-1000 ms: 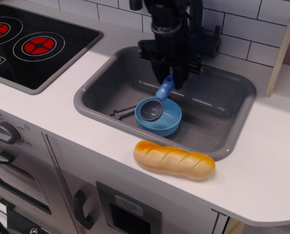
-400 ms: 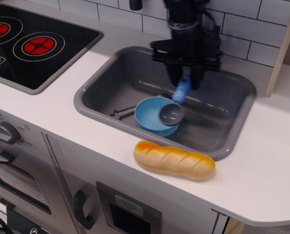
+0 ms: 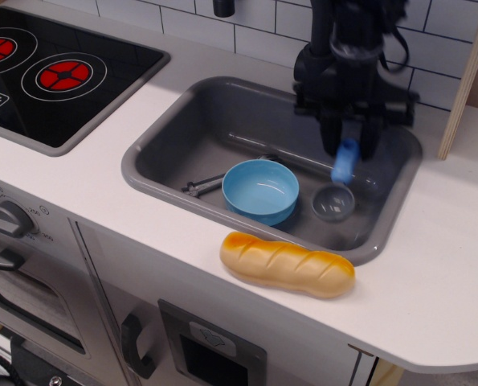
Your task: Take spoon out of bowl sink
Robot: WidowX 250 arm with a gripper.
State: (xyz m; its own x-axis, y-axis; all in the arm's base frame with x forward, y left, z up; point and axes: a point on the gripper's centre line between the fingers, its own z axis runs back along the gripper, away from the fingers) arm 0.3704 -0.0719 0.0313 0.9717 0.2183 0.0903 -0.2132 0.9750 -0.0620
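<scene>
Fingers [image 3: 349, 147] pinch the light-blue handle of the spoon [image 3: 340, 180] near its top — the grey head hangs low over the sink [image 3: 182, 121] floor, just right of the bowl [image 3: 260, 190] and clear of it, though whether it touches the floor is hard to tell. Bowl sits in the sink's front middle, with a thin grey metal utensil [image 3: 202, 186] lying just to its left. Out on the white worktop [image 3: 439, 281], a bread loaf [image 3: 287, 264] lies along the sink's front rim, and the stove [image 3: 54, 72] sits far left.
</scene>
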